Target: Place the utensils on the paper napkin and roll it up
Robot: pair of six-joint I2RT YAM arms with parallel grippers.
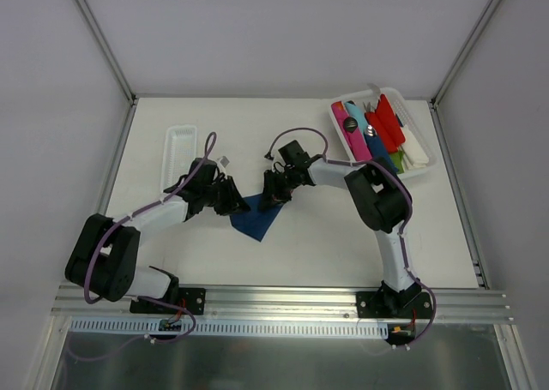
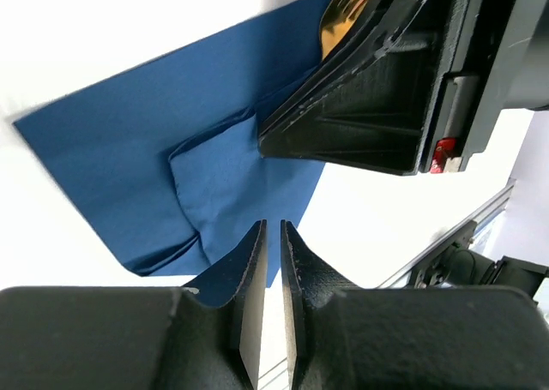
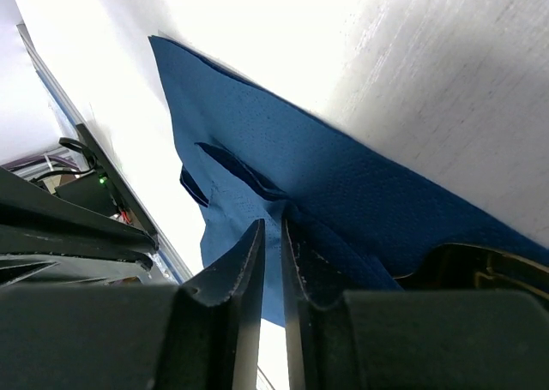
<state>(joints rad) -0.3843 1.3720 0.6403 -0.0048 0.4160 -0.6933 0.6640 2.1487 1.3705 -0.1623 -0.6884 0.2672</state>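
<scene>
The dark navy paper napkin point(image 1: 257, 221) lies flat between both arms, with one corner flap point(image 2: 221, 183) folded over itself. My left gripper point(image 1: 235, 199) hovers at the napkin's left edge. Its fingertips point(image 2: 273, 227) stand a narrow slit apart with nothing between them. My right gripper point(image 1: 274, 193) is on the napkin's far edge, also slightly open. Its tips point(image 3: 273, 225) meet a raised crease of the napkin point(image 3: 283, 150). One shiny copper utensil point(image 2: 347, 9) lies on the napkin behind the right gripper, and its edge shows as a gold-rimmed shape point(image 3: 467, 261). Any other utensils are hidden.
A white bin point(image 1: 435, 154) at the back right holds pink, red, blue and white plastic items. A narrow white tray point(image 1: 168, 154) sits at the back left. An aluminium rail point(image 1: 274, 300) runs along the near table edge, and frame posts stand at the corners.
</scene>
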